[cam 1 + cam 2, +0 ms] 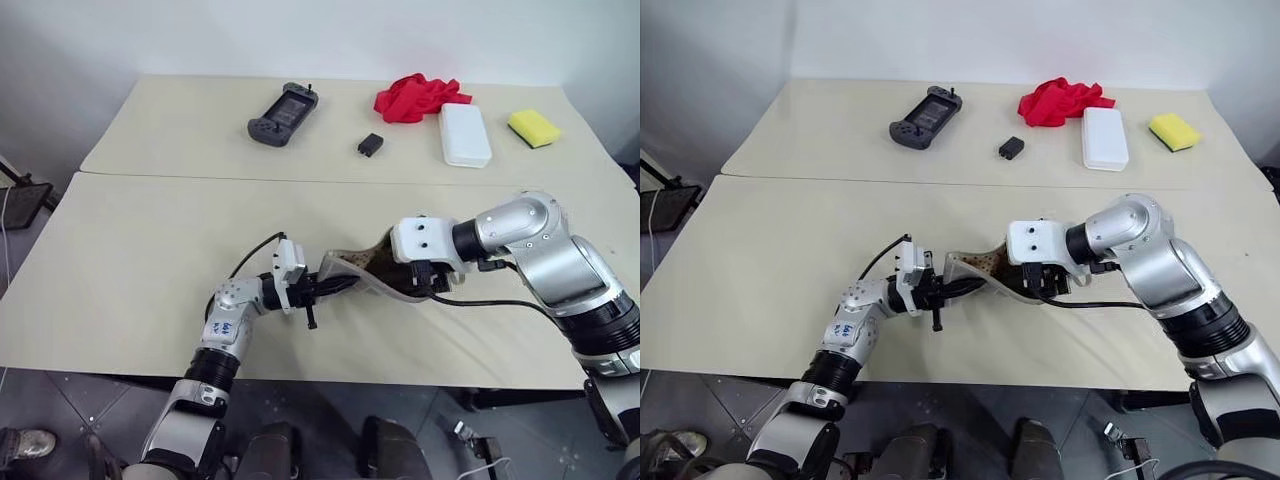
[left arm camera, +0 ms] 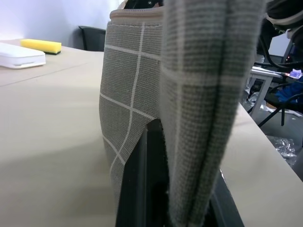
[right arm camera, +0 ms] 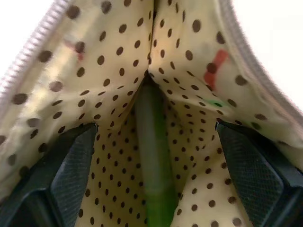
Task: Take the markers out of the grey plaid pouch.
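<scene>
Left gripper (image 1: 318, 290) is clamping one end of the grey plaid pouch (image 1: 362, 272), fingers (image 2: 142, 179) pinched tight on the fabric – pouch is being held up off the table (image 1: 120, 270), near the front edge, roughly mid-width. In the left wrist view the plaid cloth is hanging in folds right over the fingers.

Right gripper (image 3: 151, 179) is reaching down into the pouch's open mouth from the other end, its fingers (image 3: 71, 175) spread wide apart inside, not closing on anything. Between them a lime-green marker (image 3: 152, 161) is lying along the bottom crease of the cream lining with brown dots – touching neither finger. Cannot tell whether more markers are sitting in there.

Along the back edge of the far table, left to right: a dark grey handheld controller (image 1: 283, 114), a small black block (image 1: 370, 145), a red cloth (image 1: 415, 96), a white rectangular box (image 1: 465, 134) just beside the cloth, and a yellow sponge (image 1: 533, 127) near the back right corner. All are sitting well apart from the pouch and both grippers.
</scene>
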`<action>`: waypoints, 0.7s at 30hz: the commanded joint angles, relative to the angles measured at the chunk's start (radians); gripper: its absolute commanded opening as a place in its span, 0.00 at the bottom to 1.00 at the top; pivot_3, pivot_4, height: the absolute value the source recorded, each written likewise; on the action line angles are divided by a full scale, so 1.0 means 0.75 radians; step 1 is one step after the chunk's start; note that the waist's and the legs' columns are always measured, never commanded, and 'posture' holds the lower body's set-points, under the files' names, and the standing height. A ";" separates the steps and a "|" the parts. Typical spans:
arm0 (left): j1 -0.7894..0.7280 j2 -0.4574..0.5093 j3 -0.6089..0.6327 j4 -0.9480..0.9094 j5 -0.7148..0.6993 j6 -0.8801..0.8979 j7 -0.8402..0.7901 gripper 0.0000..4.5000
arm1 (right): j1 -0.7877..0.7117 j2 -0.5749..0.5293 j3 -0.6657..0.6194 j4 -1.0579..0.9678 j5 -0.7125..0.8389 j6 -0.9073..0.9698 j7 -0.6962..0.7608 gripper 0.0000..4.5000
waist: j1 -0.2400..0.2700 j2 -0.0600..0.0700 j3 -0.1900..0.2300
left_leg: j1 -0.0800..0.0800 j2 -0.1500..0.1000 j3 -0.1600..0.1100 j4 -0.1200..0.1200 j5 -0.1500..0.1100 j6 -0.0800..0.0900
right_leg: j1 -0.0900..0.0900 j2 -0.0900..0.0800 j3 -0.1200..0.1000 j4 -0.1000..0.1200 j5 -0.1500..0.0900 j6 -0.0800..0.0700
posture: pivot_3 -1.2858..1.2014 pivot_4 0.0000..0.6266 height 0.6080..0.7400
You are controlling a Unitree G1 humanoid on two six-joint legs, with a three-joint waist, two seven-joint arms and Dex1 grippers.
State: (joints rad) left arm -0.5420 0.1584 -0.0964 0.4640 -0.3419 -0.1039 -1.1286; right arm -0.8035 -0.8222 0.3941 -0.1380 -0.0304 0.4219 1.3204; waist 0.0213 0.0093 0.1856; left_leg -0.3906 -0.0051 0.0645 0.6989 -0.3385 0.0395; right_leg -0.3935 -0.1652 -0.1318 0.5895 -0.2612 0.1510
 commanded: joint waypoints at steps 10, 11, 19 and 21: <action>-0.020 -0.007 0.014 0.004 -0.003 -0.004 -0.004 0.00 | 0.008 0.084 0.027 -0.113 -0.026 0.093 -0.021 0.97 | -0.001 0.000 0.000 | 0.000 0.000 0.000 0.000 0.000 0.000 | 0.000 0.000 0.000 0.001 0.000 0.000 | 0.52 0.24 1.00; -0.020 -0.007 0.015 0.004 -0.004 -0.004 -0.003 0.00 | 0.012 0.091 0.019 -0.136 0.000 0.147 -0.013 0.97 | -0.001 0.000 0.000 | 0.000 0.000 0.000 0.000 0.000 0.000 | 0.000 0.000 0.000 0.001 0.000 0.000 | 0.52 0.24 1.00; -0.019 -0.008 0.023 0.003 -0.008 -0.001 -0.003 0.00 | -0.014 0.056 -0.005 -0.088 0.086 0.207 0.042 0.94 | 0.001 0.000 0.000 | 0.000 0.000 -0.001 0.000 0.000 0.000 | 0.000 0.000 0.000 0.000 0.000 0.000 | 0.52 0.24 1.00; -0.021 -0.010 0.023 0.006 -0.008 0.000 -0.005 0.00 | -0.016 0.059 0.010 -0.011 0.032 0.105 0.004 0.85 | 0.000 0.000 0.000 | 0.000 0.000 0.000 0.000 0.000 0.000 | 0.000 0.000 0.000 0.000 0.000 0.000 | 0.52 0.24 1.00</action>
State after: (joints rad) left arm -0.5452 0.1575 -0.0828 0.4780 -0.3428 -0.1038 -1.1346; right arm -0.8010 -0.7721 0.4004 -0.1667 0.0155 0.5553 1.3408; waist 0.0216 0.0092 0.1855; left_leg -0.3904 -0.0056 0.0644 0.6989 -0.3385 0.0395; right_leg -0.3936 -0.1651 -0.1316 0.5897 -0.2611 0.1510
